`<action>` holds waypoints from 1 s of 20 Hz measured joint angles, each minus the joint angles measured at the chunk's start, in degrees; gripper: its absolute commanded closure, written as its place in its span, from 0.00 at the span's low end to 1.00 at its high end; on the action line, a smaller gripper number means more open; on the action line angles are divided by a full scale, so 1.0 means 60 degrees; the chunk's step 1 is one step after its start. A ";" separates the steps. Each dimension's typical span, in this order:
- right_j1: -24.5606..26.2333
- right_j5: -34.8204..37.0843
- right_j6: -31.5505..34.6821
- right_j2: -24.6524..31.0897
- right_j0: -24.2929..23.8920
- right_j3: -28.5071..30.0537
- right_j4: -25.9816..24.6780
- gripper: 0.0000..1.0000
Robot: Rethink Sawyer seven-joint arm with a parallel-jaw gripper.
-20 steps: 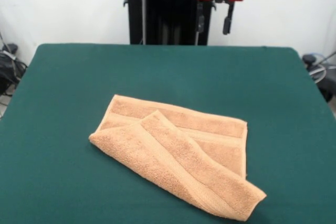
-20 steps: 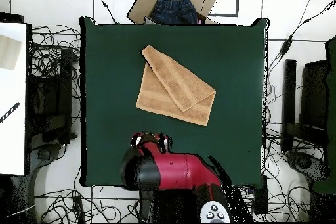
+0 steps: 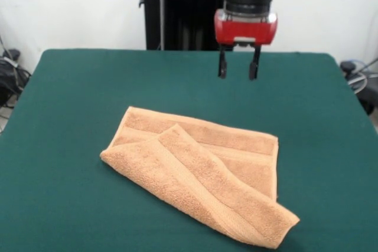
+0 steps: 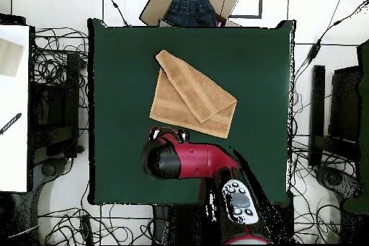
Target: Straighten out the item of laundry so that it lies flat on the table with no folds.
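Observation:
The tan terry towel (image 3: 201, 175) lies on the dark green table (image 3: 71, 98), with one corner folded diagonally over the rest, so a long flap crosses it from the middle to the near right. In the overhead view the towel (image 4: 192, 101) lies in the table's (image 4: 259, 63) upper middle. My gripper (image 3: 238, 67) hangs open and empty above the table, behind the towel's far edge and apart from it. In the overhead view the gripper (image 4: 167, 134) sits just below the towel's lower edge.
A cardboard box holding dark blue jeans (image 4: 189, 9) stands beyond the table's top edge in the overhead view. Cables and equipment lie around the table on the floor. My black pedestal (image 3: 183, 10) stands behind the table's far edge.
My gripper has come down and moved out over the table toward the towel. The towel has not moved.

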 measured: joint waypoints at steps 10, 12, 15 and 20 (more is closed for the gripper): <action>0.1010 0.0000 0.0000 0.0003 -0.0056 -0.0559 0.0002 0.00; 0.1197 -0.0002 0.0000 0.0003 -0.0066 -0.0614 0.0003 0.00; 0.1405 -0.0026 0.0000 0.0003 -0.0093 -0.0677 0.0002 0.00; 0.1891 -0.0236 0.0000 0.0004 -0.0256 -0.0808 -0.0047 0.00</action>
